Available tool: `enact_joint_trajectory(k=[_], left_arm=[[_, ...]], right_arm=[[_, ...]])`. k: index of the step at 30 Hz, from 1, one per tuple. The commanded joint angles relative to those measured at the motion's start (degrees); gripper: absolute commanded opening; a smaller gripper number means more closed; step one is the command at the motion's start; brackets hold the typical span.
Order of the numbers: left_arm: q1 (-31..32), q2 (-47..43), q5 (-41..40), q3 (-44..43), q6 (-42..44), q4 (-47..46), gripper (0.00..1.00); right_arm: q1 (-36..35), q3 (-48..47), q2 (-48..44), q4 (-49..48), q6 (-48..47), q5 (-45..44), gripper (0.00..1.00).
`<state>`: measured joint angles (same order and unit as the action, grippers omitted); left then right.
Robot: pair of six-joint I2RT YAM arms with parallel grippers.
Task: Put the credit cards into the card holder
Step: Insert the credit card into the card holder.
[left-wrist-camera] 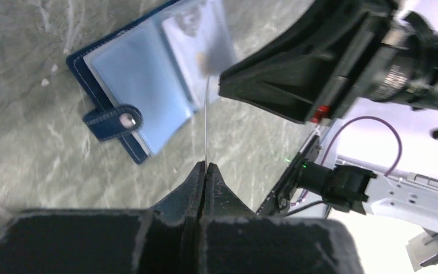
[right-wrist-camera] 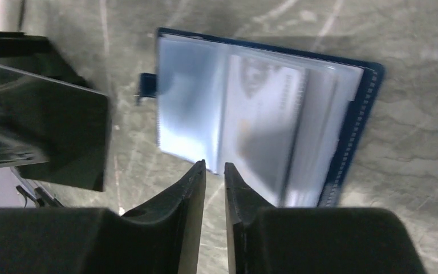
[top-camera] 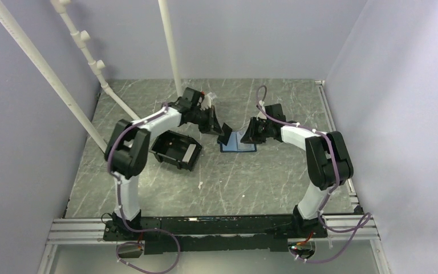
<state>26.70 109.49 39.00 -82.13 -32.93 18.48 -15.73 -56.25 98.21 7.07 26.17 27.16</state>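
Observation:
The card holder (top-camera: 240,143) lies open on the table, navy outside, with clear pale-blue sleeves (left-wrist-camera: 142,80) and a snap tab (left-wrist-camera: 114,120). My left gripper (left-wrist-camera: 206,165) is shut on a thin black credit card (left-wrist-camera: 206,125), seen edge-on. The card's far end reaches over the holder's sleeves. In the top view the left gripper (top-camera: 219,130) hangs at the holder's left edge. My right gripper (right-wrist-camera: 214,164) hovers over the holder's (right-wrist-camera: 274,114) right half. Its jaws stand slightly apart with nothing between them. A pale printed card (right-wrist-camera: 262,85) shows through one sleeve. No orange-tan card shows.
A black plastic bin (top-camera: 175,149) sits left of the holder, beside the left arm. White pipes (top-camera: 171,45) stand at the back and the left. Walls close in three sides. The two grippers sit close together over the holder.

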Motion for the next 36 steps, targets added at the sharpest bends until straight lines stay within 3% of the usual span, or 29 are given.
enact_joint_trajectory(k=[1, 11, 36], left_arm=[[2.6, 6.89, 2.48, -5.76, -2.99, -4.88, 0.0], [3.01, 15.1, 4.3, -8.22, -5.68, -4.55, 0.0], [2.92, 18.93, 4.18, -8.32, -8.08, -5.55, 0.0]], right_arm=[[1.76, -1.03, 3.27, -0.84, -3.52, 3.79, 0.19], [5.89, 2.66, 3.51, -0.87, -4.3, 0.06, 0.1], [6.17, 3.25, 4.31, -2.49, -3.5, 2.33, 0.06]])
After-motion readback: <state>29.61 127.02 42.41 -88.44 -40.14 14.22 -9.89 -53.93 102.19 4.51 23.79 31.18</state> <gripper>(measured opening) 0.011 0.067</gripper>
